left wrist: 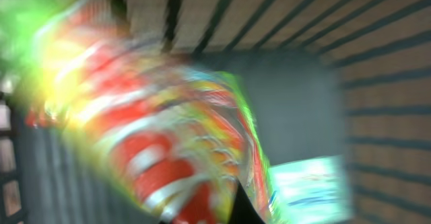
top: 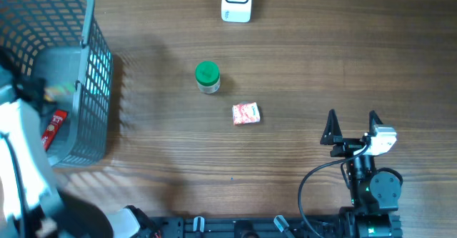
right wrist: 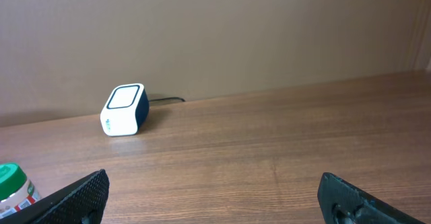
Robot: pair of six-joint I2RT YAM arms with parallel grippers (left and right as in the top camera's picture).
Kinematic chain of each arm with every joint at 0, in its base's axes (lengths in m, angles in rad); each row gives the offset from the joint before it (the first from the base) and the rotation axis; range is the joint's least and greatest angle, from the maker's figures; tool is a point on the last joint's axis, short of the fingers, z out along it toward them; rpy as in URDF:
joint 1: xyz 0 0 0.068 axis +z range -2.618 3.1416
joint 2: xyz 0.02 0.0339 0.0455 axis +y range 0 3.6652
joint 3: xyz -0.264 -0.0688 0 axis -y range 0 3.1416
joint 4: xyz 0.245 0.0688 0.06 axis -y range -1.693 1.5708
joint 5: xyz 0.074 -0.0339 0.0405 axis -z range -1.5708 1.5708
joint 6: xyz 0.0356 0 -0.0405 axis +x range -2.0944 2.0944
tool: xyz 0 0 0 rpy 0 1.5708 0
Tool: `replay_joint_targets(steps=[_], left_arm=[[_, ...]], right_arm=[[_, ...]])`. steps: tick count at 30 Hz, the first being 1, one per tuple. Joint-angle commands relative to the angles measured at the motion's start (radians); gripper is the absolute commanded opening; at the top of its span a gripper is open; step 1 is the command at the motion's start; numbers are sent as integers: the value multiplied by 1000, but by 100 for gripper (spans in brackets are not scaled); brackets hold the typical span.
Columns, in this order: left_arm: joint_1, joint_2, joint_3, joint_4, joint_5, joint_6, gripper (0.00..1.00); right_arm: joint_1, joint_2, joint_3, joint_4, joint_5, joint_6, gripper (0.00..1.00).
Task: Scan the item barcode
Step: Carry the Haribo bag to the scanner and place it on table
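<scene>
Left pincer [top: 44,89]: closed, apparently on the snack packet [left wrist: 155,130], down inside the basket [top: 96,59] at far left
Snack packet: blurred close-up; long axis seems diagonal across the wrist view
Basket: also holds a red item [top: 53,127] and a pale blue pack [left wrist: 306,183]
Scanner [top: 236,2]: far edge of the tabletop [top: 300,66], right of the basket; the packet likely has to lift clear, then travel right
Right pincer [top: 352,116]: spread wide, empty, near right

A brown wood-grain table [top: 300,66] lies under soft, even light that casts only faint shadows, and behind its far edge rises a plain matte beige-brown wall [right wrist: 236,29], with what may be a paler corner strip at the right.
</scene>
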Motion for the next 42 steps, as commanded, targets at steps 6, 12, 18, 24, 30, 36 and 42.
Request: replay_joint_targets(steps=[6, 12, 18, 24, 30, 36, 42], left_arm=[[8, -333, 174, -40, 92, 9, 4], [6, -421, 174, -37, 369, 10, 4], [-136, -456, 174, -6, 586, 18, 4], [-480, -409, 173, 3, 594, 93, 4], [-814, -216, 173, 96, 594, 122, 4], [-1073, 84, 173, 228, 594, 201, 4], [-1239, 358, 173, 388, 594, 200, 4]], right_arm=[[-3, -5, -1, 4, 6, -14, 100], [-3, -5, -1, 4, 6, -14, 100], [-3, -5, -1, 4, 6, -14, 100], [-3, -5, -1, 4, 6, -14, 100], [-3, -5, -1, 4, 6, -14, 100], [-3, -5, -1, 4, 6, -14, 100], [-3, -5, -1, 4, 6, -14, 100]])
